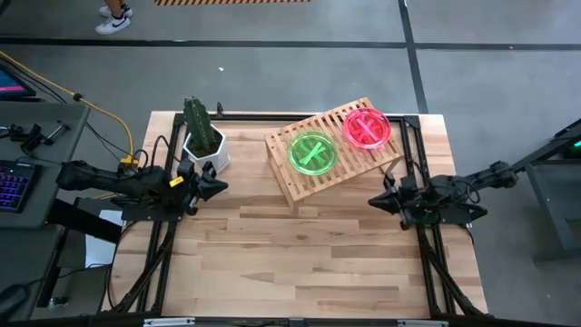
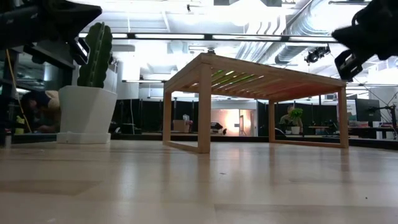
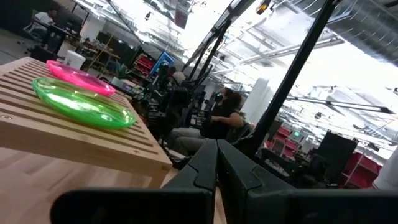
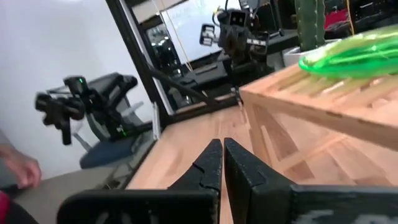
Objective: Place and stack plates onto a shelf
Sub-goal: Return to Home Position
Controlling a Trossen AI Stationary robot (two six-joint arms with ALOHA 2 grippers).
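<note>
The left gripper (image 1: 218, 187) and the right gripper (image 1: 375, 200) hover at the sides of the desk (image 1: 300, 263), jaws clenched on nothing. Beyond them, the green plates (image 1: 312, 153) and the pink plates (image 1: 367, 128) sit side by side on the shelf (image 1: 295, 186). The thin plastic looks light and slippery, so it is best pinched at a rim.

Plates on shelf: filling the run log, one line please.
green plates on shelf | pink plates beside them | left gripper shut | right gripper shut

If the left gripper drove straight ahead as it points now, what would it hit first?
Most likely the shelf, near its closest corner: the left gripper points roughly at it. It might just slip past, since height is unclear.
</note>
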